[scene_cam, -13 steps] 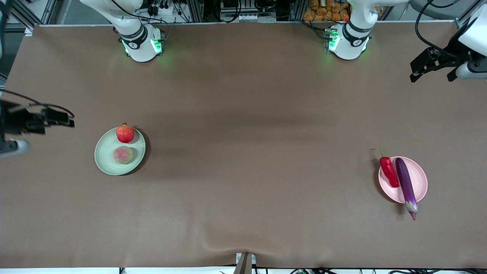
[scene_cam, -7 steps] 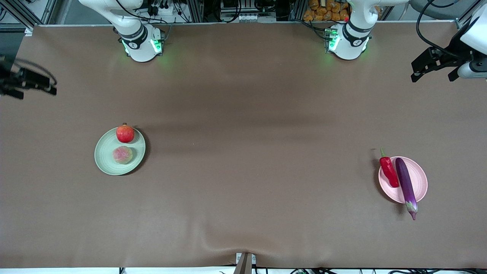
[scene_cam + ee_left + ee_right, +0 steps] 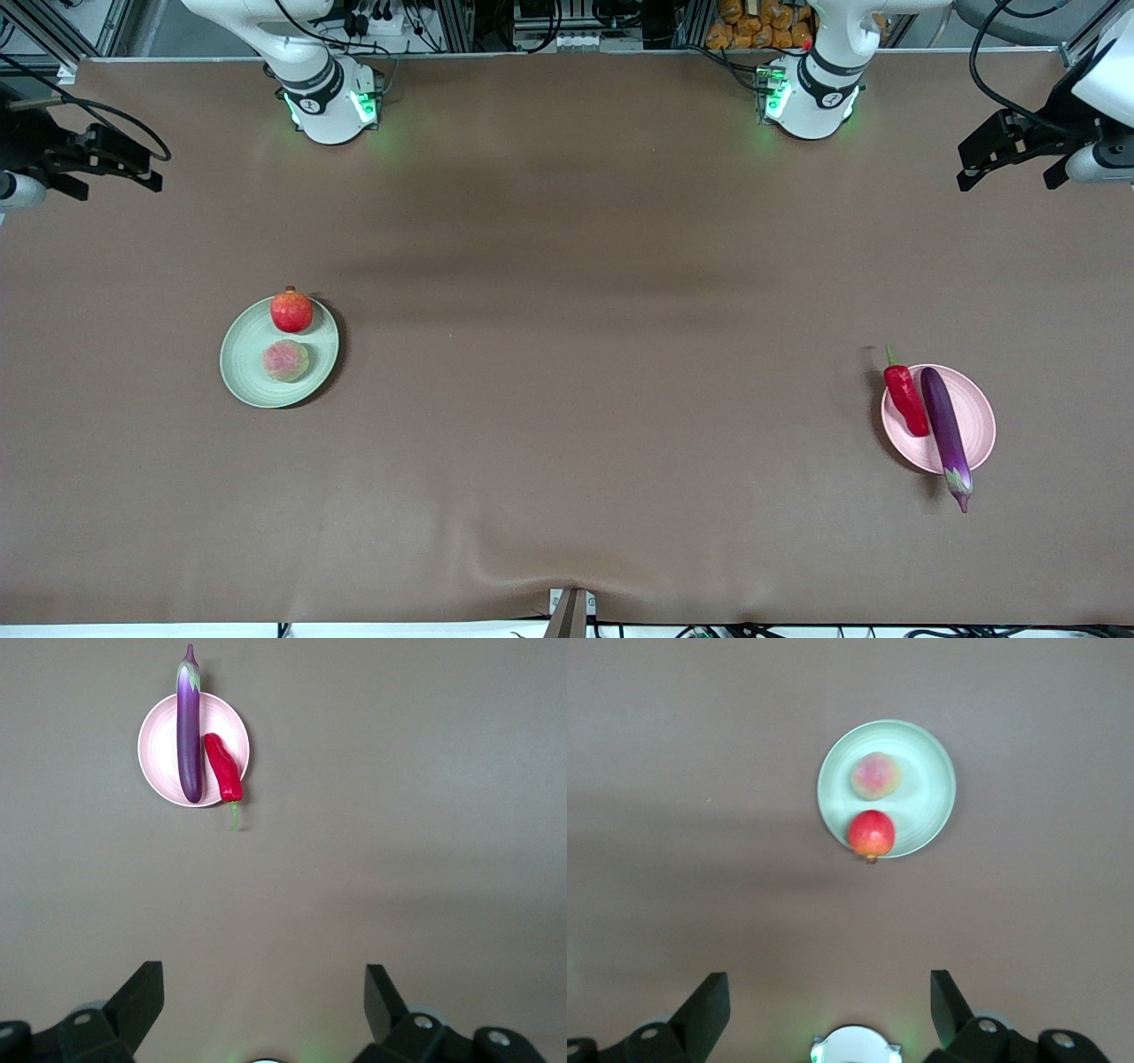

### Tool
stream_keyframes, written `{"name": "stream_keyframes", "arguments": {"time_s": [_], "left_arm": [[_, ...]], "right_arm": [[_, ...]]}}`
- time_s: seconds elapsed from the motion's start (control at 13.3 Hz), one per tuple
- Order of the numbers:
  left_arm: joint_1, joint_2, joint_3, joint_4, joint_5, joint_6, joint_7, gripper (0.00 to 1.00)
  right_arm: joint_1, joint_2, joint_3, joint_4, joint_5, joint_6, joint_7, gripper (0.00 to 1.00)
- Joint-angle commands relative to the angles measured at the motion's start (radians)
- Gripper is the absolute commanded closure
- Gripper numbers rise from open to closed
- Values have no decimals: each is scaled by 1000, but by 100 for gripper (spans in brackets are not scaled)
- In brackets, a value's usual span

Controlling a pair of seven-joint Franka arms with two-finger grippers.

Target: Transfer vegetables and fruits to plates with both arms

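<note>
Two plates (image 3: 239,372) (image 3: 979,416), one chilli (image 3: 906,400), eggplant (image 3: 944,431), pomegranate (image 3: 291,312), peach (image 3: 285,361).

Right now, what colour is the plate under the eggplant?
Pale pink: the plate under the eggplant shows best in the left wrist view.

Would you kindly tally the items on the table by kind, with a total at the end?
Fruits: 2, the pomegranate and the peach.
Vegetables: 2, the chilli pepper and the eggplant.
Plates: 2, the green plate and the pink plate.
Total: 6.
</note>
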Motion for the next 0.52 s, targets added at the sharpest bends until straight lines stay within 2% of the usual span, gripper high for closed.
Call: {"name": "stream_keyframes", "arguments": {"time_s": [0.0,0.45], "left_arm": [[7,6,0,19,-13,-19,5,0],[8,6,1,19,-19,-22,9,0]], "right_arm": [[18,24,32,86,-120,-48,-7,0],[14,25,23,105,-62,-33,-1,0]]}}
